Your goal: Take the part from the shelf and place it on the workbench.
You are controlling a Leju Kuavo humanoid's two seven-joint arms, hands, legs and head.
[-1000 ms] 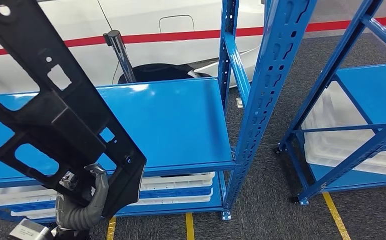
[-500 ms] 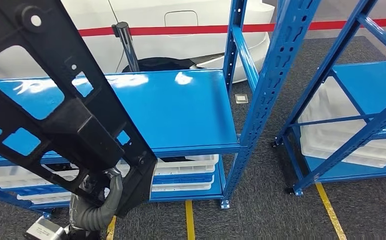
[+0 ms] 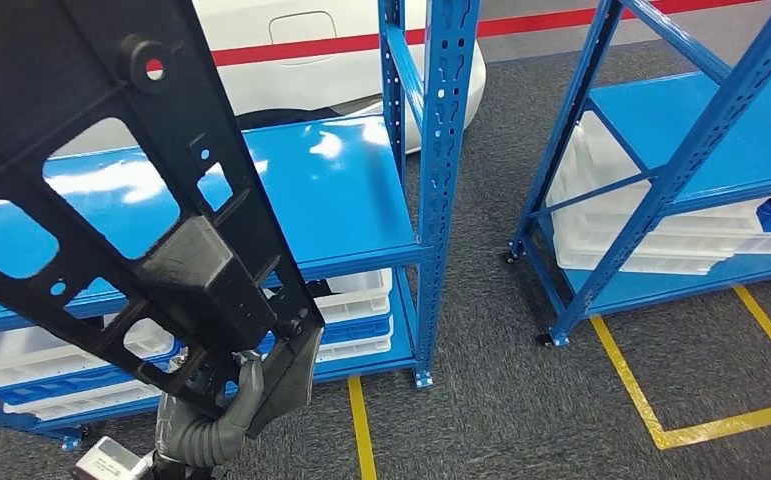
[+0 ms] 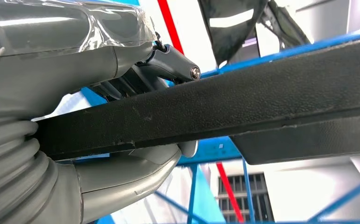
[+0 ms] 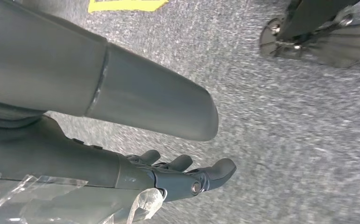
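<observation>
Left hand [image 3: 211, 405] raised, thumb and fingers clamped on the black plastic frame part [image 3: 131, 200]. Right hand [image 5: 168, 175] hanging low, fingers loosely extended, holding nothing.

Dark grey carpet floor [image 3: 481, 420] with yellow tape lines [image 3: 651, 400] marking bays. Blue steel shelving rack [image 3: 431, 180] at left-centre, glossy blue shelf board [image 3: 311, 200] catching overhead light glare. White plastic trays [image 3: 361, 300] stacked on the lower level beneath it. Second blue rack [image 3: 681, 150] at right, well apart across an aisle, with white bins [image 3: 611, 220] on its bottom level. Behind the racks, a white car body [image 3: 301, 50] with a red barrier belt in front of it. Bright, even indoor lighting.
</observation>
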